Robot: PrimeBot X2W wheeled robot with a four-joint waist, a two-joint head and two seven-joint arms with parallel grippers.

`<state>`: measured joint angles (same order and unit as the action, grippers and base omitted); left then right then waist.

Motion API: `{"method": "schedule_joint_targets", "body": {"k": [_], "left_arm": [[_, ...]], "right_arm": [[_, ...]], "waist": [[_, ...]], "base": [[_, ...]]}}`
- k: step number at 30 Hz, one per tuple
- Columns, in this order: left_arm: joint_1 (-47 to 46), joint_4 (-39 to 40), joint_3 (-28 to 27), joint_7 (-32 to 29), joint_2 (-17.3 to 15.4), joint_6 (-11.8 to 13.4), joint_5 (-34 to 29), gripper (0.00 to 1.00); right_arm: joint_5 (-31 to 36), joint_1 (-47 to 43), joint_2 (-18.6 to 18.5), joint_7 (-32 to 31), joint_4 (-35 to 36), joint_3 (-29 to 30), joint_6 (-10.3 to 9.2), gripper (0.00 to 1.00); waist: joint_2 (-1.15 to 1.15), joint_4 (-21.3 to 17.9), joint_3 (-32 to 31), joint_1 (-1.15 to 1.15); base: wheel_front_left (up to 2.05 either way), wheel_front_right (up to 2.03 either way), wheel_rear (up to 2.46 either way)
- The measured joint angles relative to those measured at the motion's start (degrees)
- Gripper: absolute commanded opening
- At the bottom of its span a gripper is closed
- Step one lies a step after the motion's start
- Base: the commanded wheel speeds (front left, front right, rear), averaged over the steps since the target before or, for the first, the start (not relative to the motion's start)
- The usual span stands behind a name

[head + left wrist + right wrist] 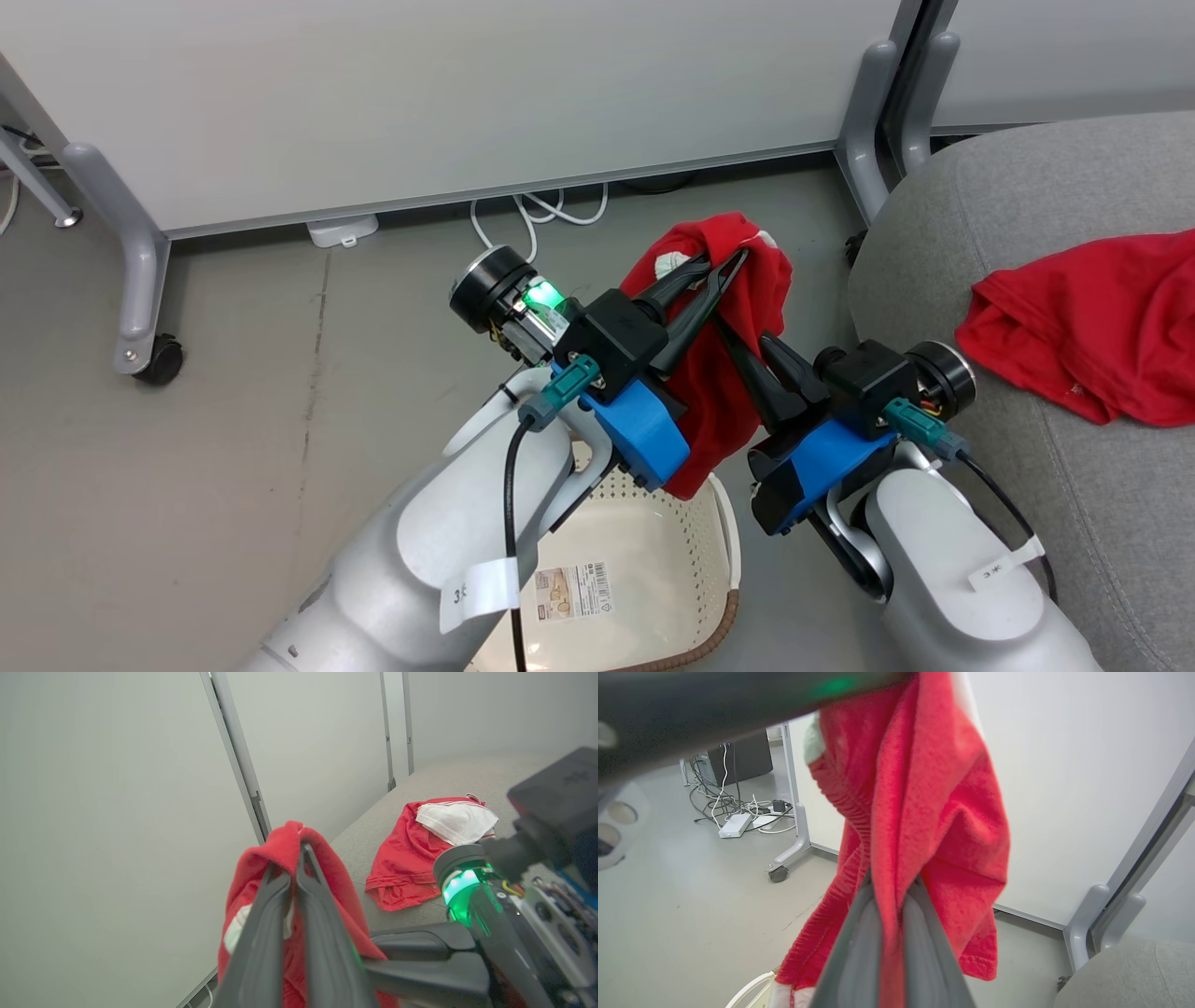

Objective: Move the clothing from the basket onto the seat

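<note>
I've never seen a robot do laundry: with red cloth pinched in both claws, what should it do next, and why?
Probably swing both arms toward its right: the left gripper and right gripper pinch the red garment above the basket, and the sofa lies that way.

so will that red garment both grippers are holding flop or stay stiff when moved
Probably floppy: the red garment hangs in folds from the left gripper and right gripper. Likely light, since two fingertip pinches hold it up.

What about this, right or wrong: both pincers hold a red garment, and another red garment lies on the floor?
Wrong place: the head view shows the other garment on the sofa. The left pincer and right pincer do hold the hanging garment.
</note>
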<state>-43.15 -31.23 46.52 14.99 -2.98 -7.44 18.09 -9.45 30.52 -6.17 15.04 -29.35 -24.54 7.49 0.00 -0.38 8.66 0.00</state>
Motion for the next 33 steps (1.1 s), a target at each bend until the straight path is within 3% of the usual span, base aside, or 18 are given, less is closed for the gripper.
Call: {"method": "schedule_joint_targets", "body": {"k": [14,15,16,17,33], "left_arm": [[-0.01,-0.45,0.27,0.01,0.03,0.0,0.19,0.0],[-0.01,-0.57,0.33,0.01,0.03,0.0,0.29,0.13],[-0.01,-0.64,0.31,0.01,0.03,0.0,0.46,0.79],[-0.01,-0.67,0.24,0.01,0.03,0.0,0.46,1.0],[1.18,-1.56,-0.52,0.02,-0.07,0.0,-0.69,1.0]], "right_arm": [[-0.48,-0.11,-0.1,0.0,0.8,-0.68,0.0,0.0],[-0.51,-0.15,-0.1,0.0,0.89,-0.66,0.0,0.0],[-0.51,-0.19,-0.09,0.0,0.99,-0.6,0.0,0.0],[-0.55,-0.23,-0.09,0.0,1.08,-0.51,0.0,0.0],[-0.65,-2.11,0.1,0.0,4.13,4.8,0.0,0.0]], "waist": [[0.0,-0.52,-0.45,0.0],[0.0,-0.57,-0.46,0.0],[0.0,-0.61,-0.47,0.0],[0.0,-0.66,-0.48,0.0],[0.0,-4.15,0.63,0.0]], "base": [[0.0,0.0,0.0],[0.0,0.0,0.0],[0.0,0.0,0.0],[0.0,0.0,0.0],[0.0,0.0,0.0]]}}
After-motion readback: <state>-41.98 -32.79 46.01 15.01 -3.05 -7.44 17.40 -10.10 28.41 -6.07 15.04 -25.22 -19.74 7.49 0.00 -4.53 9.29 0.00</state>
